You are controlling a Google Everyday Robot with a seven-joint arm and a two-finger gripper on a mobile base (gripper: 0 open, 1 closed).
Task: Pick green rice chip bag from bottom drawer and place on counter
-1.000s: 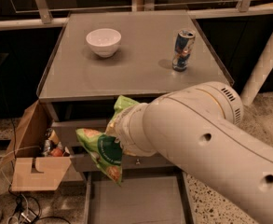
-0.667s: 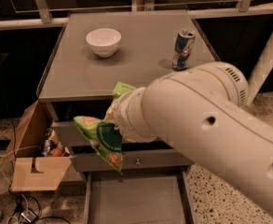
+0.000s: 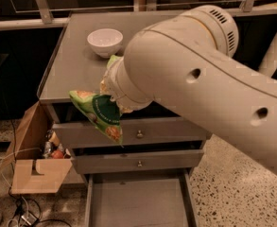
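The green rice chip bag (image 3: 100, 112) hangs in the air from my gripper (image 3: 111, 92), in front of the counter's front edge and above the top drawer. The gripper is shut on the bag's upper part, and my thick white arm (image 3: 199, 84) covers most of it. A light-green corner of the bag sticks up at the wrist (image 3: 112, 60). The counter (image 3: 72, 74) is the flat grey top of the cabinet. The bottom drawer (image 3: 138, 202) is pulled open below, and its grey inside is bare.
A white bowl (image 3: 105, 41) stands on the counter at the back left. Two shut drawers with round knobs (image 3: 139, 135) sit above the open one. A cardboard box (image 3: 34, 167) with clutter stands left of the cabinet. My arm covers the counter's right side.
My arm has risen and carried the bag up from beside the drawers to the counter's front edge. The arm now hides the drink can that showed at the counter's right.
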